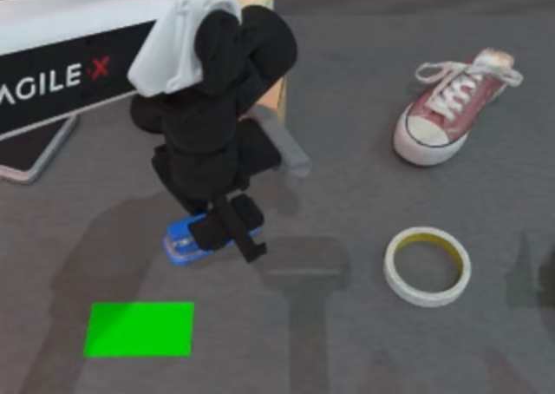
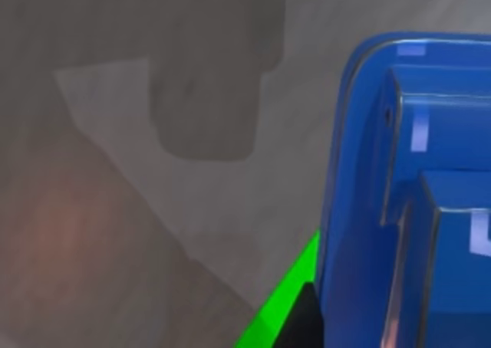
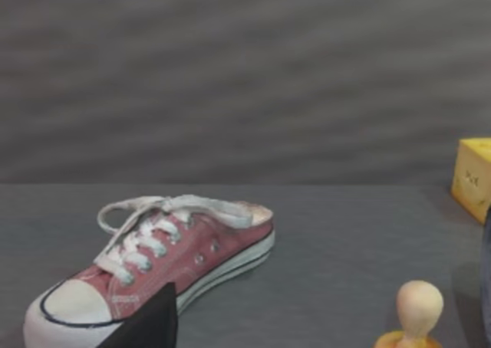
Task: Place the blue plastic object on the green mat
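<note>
Contact with the blue plastic object (image 1: 184,240) is made by the left end effector (image 1: 227,229), whose fingers appear closed on it, left of centre above the bench (image 1: 347,194). The object is lifted, not resting. The green mat (image 1: 139,329) lies nearer and to the left, apart from the object. A slip is judged possible, since only one end seems held; a tilted release could leave it overhanging the mat's edge. The right end effector is only partly seen.

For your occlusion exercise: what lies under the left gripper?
The blue plastic object is held above the grey table beneath the left gripper. Its middle is covered, so the grip cannot be seen.
</note>
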